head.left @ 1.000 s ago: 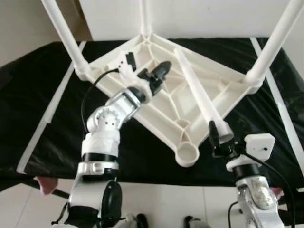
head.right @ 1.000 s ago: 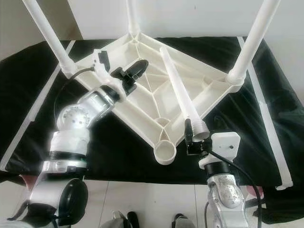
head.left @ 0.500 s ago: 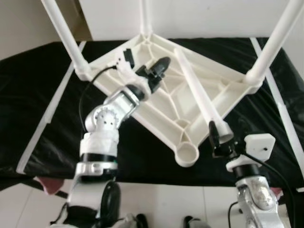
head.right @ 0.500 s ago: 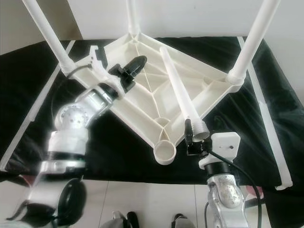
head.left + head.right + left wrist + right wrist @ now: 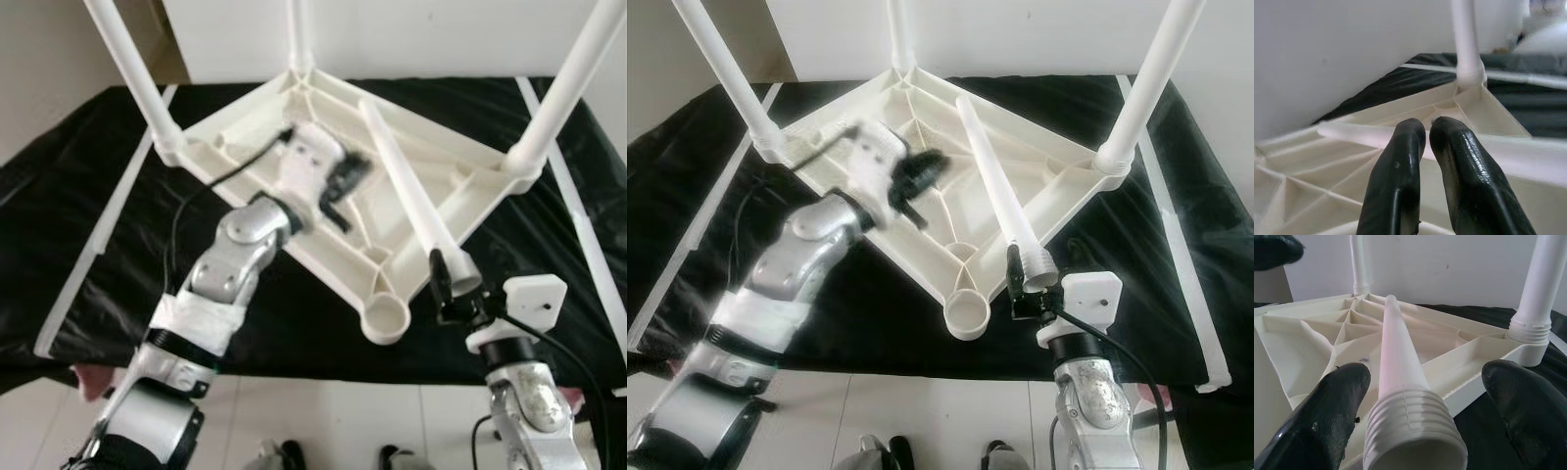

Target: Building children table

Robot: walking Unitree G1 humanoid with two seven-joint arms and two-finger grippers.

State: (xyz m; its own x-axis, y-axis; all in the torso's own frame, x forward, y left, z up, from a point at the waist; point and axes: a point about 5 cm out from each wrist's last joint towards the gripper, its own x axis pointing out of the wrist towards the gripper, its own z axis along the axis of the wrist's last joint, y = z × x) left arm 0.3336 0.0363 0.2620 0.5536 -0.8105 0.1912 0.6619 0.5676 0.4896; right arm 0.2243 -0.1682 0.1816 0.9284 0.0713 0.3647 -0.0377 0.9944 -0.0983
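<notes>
Tabletop (image 5: 431, 181), a white plastic slab with its ribbed underside facing up, lay upside down on a black cloth (image 5: 78, 196) spread over a table. Three legs stood screwed into its corner sockets: one at the robot's left (image 5: 132, 73), one at the far corner (image 5: 301, 34) and one at the right (image 5: 573, 83). The near corner socket (image 5: 385, 318) was open, a round cup at the point closest to the robot. A loose leg (image 5: 402, 186) lay slanted across the ribs, its threaded end (image 5: 460, 272) hanging over the near right edge, just beside that open socket. The right gripper (image 5: 446, 284) sat at this threaded end with its fingers (image 5: 1327, 411) spread wide on either side of it; in the right wrist view the threads rose between the two pads without clearly touching either. The left gripper (image 5: 343, 186) reached in over the middle of the underside, blurred in the head views, near the loose leg's upper half. In the left wrist view its fingers (image 5: 1400, 171) were pressed almost together, only a thin slit between the tips and nothing in them, pointing across the ribs toward a standing leg. White strips (image 5: 98, 235) lay along the cloth's left and right sides.
</notes>
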